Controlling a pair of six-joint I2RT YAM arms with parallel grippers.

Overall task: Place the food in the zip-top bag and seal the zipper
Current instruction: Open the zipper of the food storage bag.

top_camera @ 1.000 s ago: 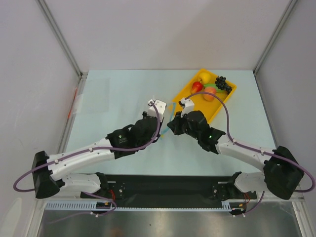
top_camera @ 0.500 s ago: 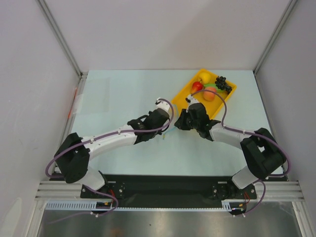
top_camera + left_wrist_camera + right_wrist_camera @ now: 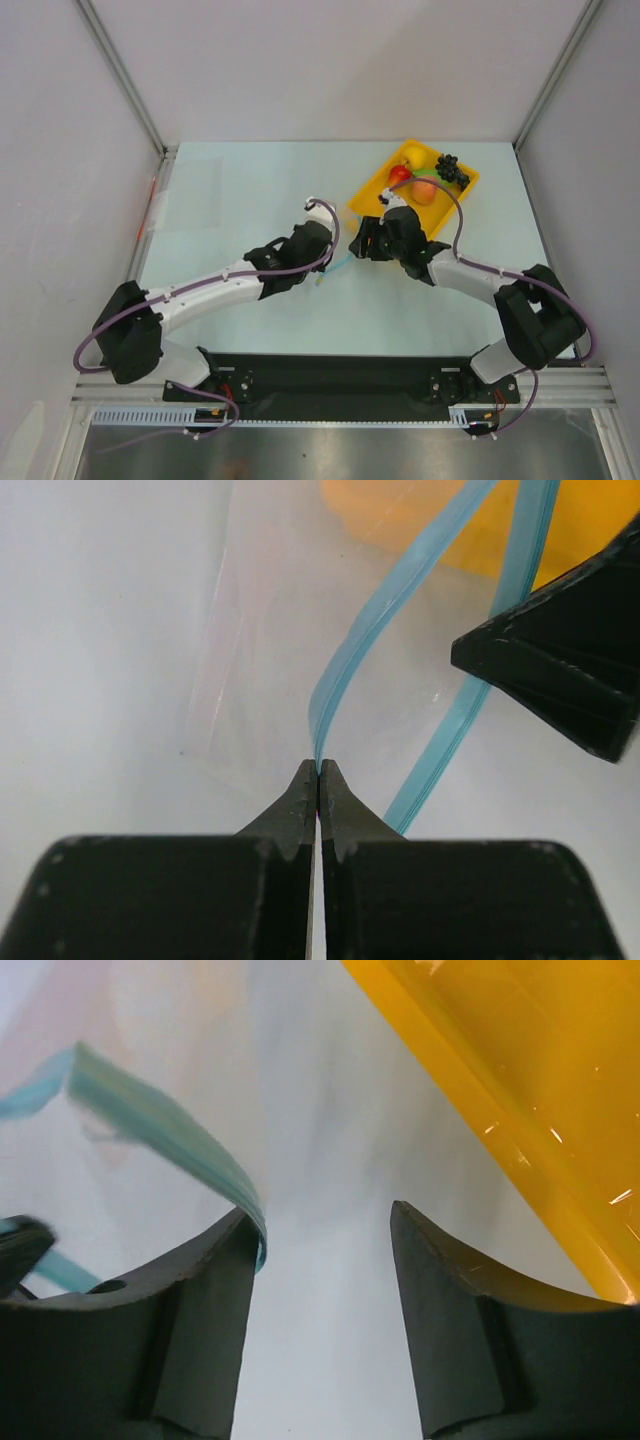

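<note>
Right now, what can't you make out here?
Top external: the zip-top bag is mostly hidden under the left gripper and right gripper; food partly behind the purple cable.
Left wrist: the zipper runs off the top edge.
Right wrist: zipper blurred, too close.

Food (image 3: 425, 180) in yellow tray (image 3: 368, 190); clear bag (image 3: 250, 670) beside tray, teal zipper (image 3: 352, 665) strips parted

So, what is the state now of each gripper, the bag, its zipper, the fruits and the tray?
left gripper: shut on one strip of the zipper.
right gripper: open, a teal strip touching one finger.
zip-top bag: mouth open, nothing seen inside.
zipper: unsealed, its two strips apart.
food: in the tray, not bagged.
yellow tray: on the table, holding the food.
</note>
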